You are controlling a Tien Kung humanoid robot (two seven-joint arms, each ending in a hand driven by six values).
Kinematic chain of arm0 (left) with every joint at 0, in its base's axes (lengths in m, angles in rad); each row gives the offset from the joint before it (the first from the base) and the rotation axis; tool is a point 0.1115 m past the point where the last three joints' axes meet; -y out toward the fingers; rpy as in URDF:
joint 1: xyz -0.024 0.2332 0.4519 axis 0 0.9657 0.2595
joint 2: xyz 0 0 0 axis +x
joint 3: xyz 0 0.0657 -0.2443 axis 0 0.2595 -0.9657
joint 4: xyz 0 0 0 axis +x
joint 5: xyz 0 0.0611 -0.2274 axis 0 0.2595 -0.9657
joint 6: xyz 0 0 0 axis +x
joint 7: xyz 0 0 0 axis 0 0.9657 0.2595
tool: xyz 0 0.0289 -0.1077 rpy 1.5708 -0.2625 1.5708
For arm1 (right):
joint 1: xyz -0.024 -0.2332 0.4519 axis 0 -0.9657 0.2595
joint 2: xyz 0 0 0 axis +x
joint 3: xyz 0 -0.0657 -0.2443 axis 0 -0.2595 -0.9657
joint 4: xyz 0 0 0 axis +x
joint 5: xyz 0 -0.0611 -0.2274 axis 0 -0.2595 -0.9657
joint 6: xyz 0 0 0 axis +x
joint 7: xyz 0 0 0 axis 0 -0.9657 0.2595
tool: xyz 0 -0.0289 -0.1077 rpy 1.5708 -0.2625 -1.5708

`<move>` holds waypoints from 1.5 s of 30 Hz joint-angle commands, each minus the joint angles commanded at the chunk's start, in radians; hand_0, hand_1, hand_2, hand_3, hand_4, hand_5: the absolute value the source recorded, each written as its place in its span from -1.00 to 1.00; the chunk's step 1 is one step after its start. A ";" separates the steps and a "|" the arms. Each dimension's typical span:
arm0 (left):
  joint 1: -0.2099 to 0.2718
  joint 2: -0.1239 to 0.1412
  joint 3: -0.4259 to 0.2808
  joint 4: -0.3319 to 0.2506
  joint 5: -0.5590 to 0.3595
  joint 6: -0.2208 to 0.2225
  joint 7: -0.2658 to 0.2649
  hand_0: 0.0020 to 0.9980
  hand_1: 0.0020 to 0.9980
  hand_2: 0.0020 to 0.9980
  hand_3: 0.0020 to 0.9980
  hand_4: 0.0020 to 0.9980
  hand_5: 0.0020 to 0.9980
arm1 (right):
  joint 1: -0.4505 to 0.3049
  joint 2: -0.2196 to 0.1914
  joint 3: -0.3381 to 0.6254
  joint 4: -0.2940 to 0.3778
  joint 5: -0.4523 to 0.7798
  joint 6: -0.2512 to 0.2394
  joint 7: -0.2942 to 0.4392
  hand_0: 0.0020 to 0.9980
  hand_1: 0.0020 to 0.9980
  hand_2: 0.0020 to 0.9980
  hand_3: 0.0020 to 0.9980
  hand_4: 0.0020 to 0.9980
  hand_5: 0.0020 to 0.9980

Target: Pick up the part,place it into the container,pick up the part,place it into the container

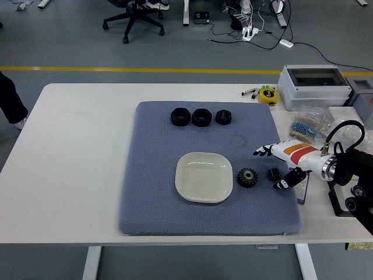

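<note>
Grey floor lies behind the white bench (76,151), where the dish (204,177) on the blue mat (151,175) is empty, the gear (247,177) and small black part (273,173) lie beside it, and the right hand (278,169), spread and holding nothing, hovers by them: nothing placed yet.

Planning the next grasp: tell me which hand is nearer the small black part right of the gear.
Right. The right hand hovers open just right of the small black part, its fingers spread around it without touching. The left hand is out of view.
</note>
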 joint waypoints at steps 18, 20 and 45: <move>0.010 0.000 -0.007 -0.001 0.012 -0.001 0.004 0.36 0.30 0.28 0.11 0.24 0.16 | 0.007 0.014 0.001 -0.059 0.047 0.015 -0.033 0.21 0.00 0.05 0.19 0.26 -0.77; 0.011 0.000 -0.008 -0.001 0.013 -0.001 0.004 0.36 0.30 0.28 0.11 0.24 0.16 | 0.007 0.014 0.002 -0.064 0.050 0.015 -0.037 0.21 0.00 0.05 0.19 0.26 -0.77; 0.003 0.001 -0.006 0.000 0.011 -0.001 0.003 0.36 0.29 0.28 0.11 0.24 0.16 | 0.005 0.006 0.024 -0.054 0.105 -0.018 -0.034 -0.70 -0.57 -0.39 -0.22 0.20 -0.84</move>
